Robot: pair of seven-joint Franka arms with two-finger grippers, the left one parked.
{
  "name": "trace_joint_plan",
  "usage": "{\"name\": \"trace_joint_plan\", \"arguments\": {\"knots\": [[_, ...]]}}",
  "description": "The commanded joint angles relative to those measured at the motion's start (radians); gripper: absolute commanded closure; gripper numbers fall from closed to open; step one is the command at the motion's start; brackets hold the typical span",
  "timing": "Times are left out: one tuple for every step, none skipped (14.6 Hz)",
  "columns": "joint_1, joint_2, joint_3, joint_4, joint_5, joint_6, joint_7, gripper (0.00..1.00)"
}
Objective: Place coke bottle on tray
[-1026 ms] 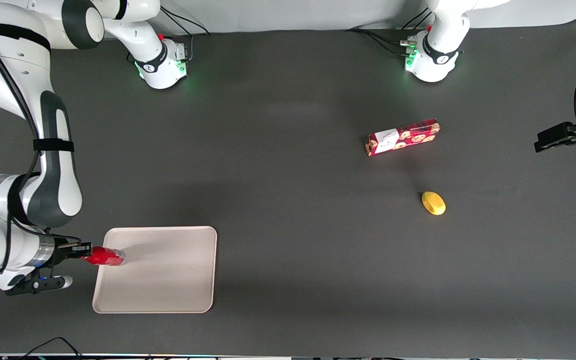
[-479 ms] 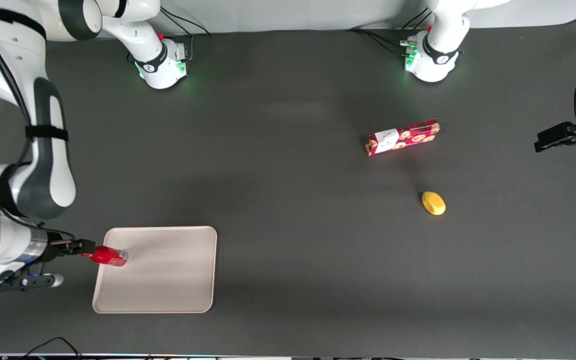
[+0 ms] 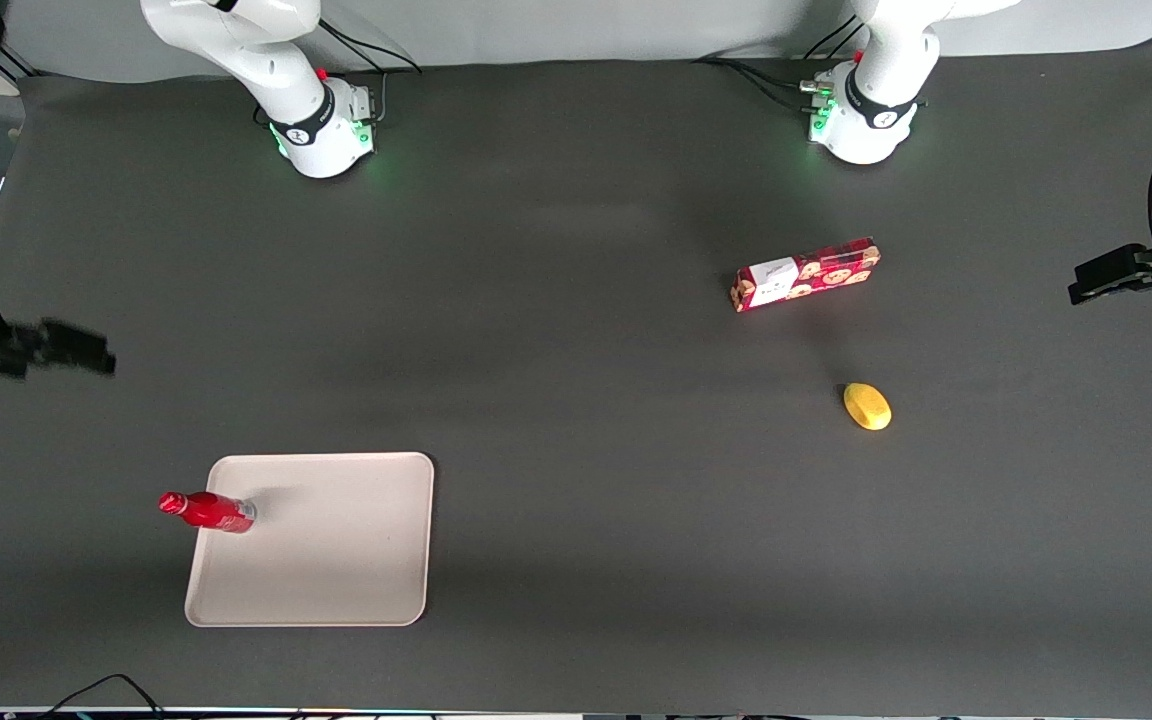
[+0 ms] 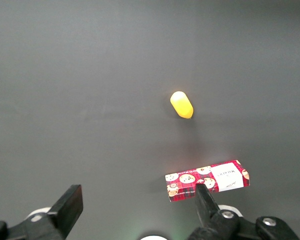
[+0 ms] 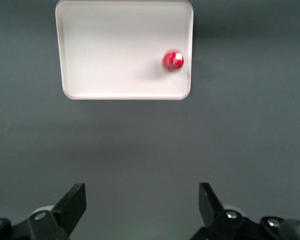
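Coke bottle [image 3: 206,509] is seen upright on tray [image 3: 336,560], near one rim; gripper [image 5: 142,210] is held above the table, jaws apart, empty.

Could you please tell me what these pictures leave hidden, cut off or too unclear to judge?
- Gripper: front view blurs it and the frame edge cuts off its arm; the right wrist view shows its fingers spread, empty.
- Bottle: the right wrist view shows only its cap, standing on the tray; its lettering is too small everywhere.
- Box: the parked gripper's finger covers part of it in the left wrist view.
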Motion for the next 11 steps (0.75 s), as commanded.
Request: {"name": "trace_joint_plan", "arguments": {"knots": [[-0.005, -0.172, 0.017, -0.219, 0.003, -0.052, 0.059, 0.00], [-0.005, -0.226, 0.020, -0.317, -0.001, 0.005, 0.061, 0.00], [-0.005, -0.275, 0.024, -0.416, -0.004, 0.060, 0.062, 0.00], [-0.005, -0.314, 0.024, -0.495, -0.004, 0.114, 0.071, 0.00], [-0.007, -0.343, 0.026, -0.550, -0.004, 0.160, 0.075, 0.00], [-0.008, -0.339, 0.026, -0.549, -0.004, 0.163, 0.075, 0.00], [-0.010, -0.323, 0.026, -0.528, -0.004, 0.162, 0.075, 0.00], [-0.011, -0.317, 0.023, -0.516, -0.004, 0.159, 0.076, 0.00], [-0.011, -0.317, 0.018, -0.509, -0.001, 0.159, 0.076, 0.00], [-0.011, -0.319, 0.017, -0.500, -0.003, 0.159, 0.075, 0.00], [-0.011, -0.319, 0.015, -0.493, -0.003, 0.159, 0.075, 0.00]]}}
